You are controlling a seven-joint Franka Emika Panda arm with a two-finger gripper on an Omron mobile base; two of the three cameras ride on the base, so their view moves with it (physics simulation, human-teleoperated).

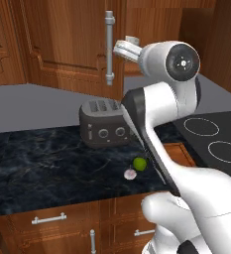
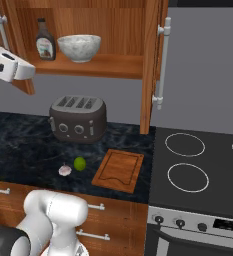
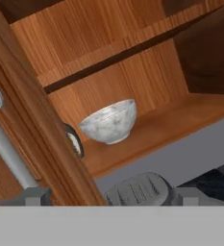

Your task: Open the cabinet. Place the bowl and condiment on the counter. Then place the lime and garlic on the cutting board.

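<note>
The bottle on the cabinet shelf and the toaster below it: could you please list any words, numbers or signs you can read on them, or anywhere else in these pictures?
None can be read.
Bottle: a light label, too small and blurred to read.
Toaster: round knobs on its side, no markings that can be made out.
Stove: white burner rings and front knobs, no legible signs.

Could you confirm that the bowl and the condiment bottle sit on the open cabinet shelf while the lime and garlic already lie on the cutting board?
Not quite: in the right base view the lime and garlic lie on the counter, left of the cutting board. The bowl and condiment bottle are on the shelf.
</note>
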